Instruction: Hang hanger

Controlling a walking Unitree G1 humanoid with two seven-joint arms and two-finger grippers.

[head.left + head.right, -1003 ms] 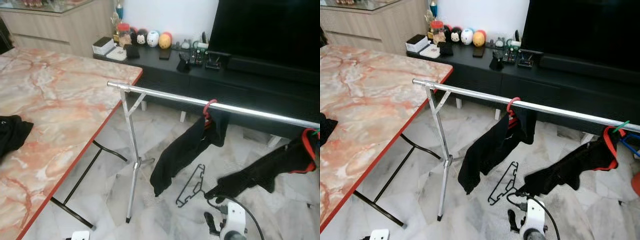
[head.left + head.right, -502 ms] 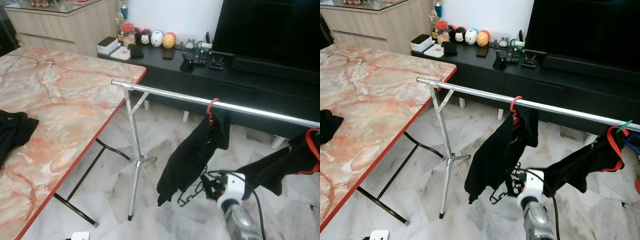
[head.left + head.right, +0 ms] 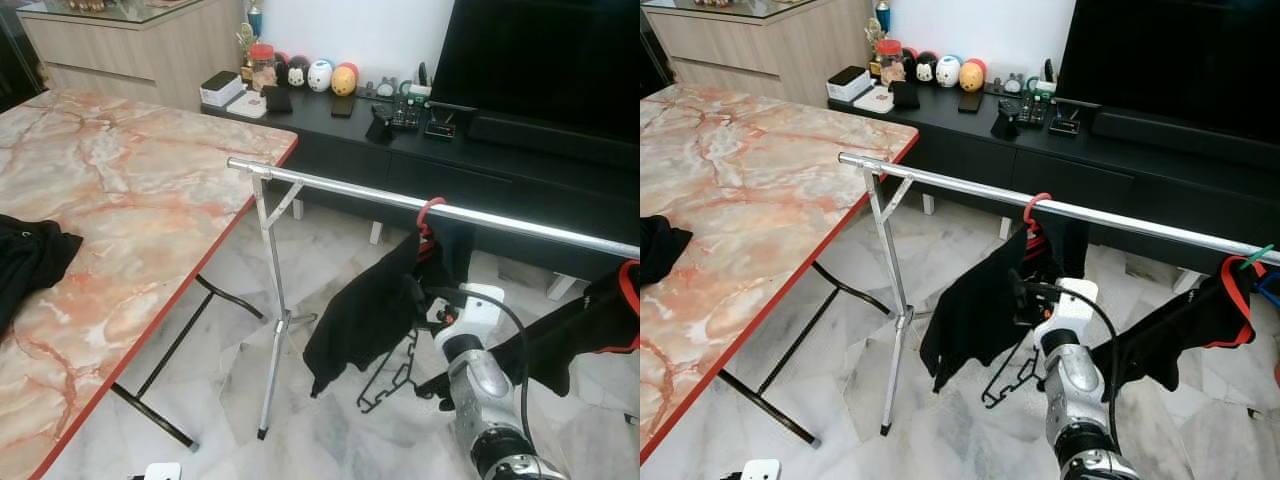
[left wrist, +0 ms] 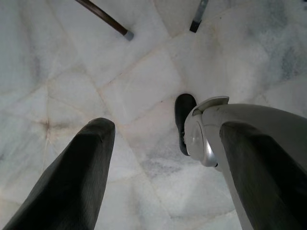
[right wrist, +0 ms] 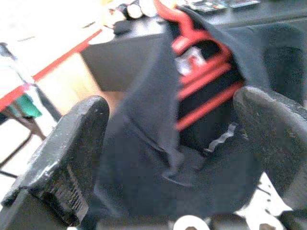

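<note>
My right gripper [image 5: 168, 143] is raised to the black garment [image 3: 365, 315] that hangs on a red hanger [image 3: 427, 215] near the middle of the metal rail [image 3: 330, 187], its fingers [image 5: 67, 158] spread wide on either side of the cloth without pinching it. A black wire hanger [image 3: 390, 370] shows just below the garment's hem, though I cannot tell whether it lies on the marble floor [image 3: 230, 370] or hangs. My left gripper [image 4: 158, 167] hangs idle over the floor, fingers apart.

On my feed a marble-patterned table [image 3: 130, 200] with a red edge stood at the left, a black garment [image 3: 30, 262] lying on it. Beyond it a black TV console [image 3: 420, 150] carried round toy figures [image 3: 320, 76] below a dark screen [image 3: 550, 55]. The floor [image 3: 200, 400] was pale marble tile.
</note>
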